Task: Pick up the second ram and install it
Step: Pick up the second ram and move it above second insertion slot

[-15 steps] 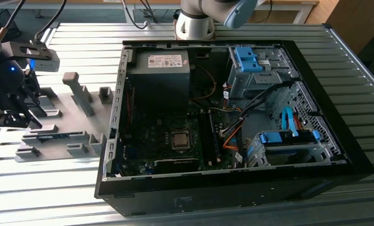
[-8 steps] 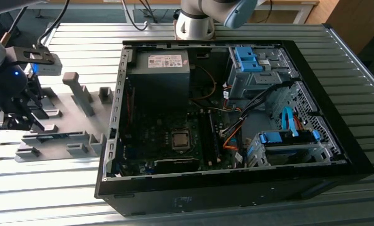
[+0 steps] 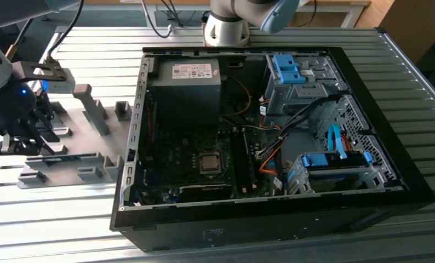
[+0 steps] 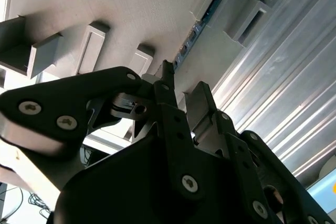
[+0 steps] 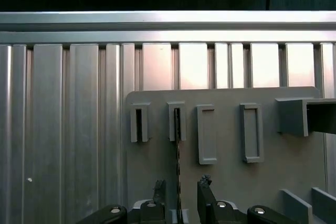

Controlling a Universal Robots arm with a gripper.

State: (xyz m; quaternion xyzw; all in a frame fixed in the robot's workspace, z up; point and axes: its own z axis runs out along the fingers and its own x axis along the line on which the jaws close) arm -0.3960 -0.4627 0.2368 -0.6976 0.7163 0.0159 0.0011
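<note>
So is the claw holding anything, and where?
Nothing held. The open claw straddles one end of the memory stick in the grey holder, with gaps either side.

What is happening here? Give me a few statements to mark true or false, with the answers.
1. The ram stands on edge in the grey fixture. True.
2. The fingers are clamped shut on the ram. False: they are open, one on each side of it.
3. The case lies open. True.
4. The fixture sits inside the case. False: it lies on the table beside the case, at the exterior view's left.
</note>
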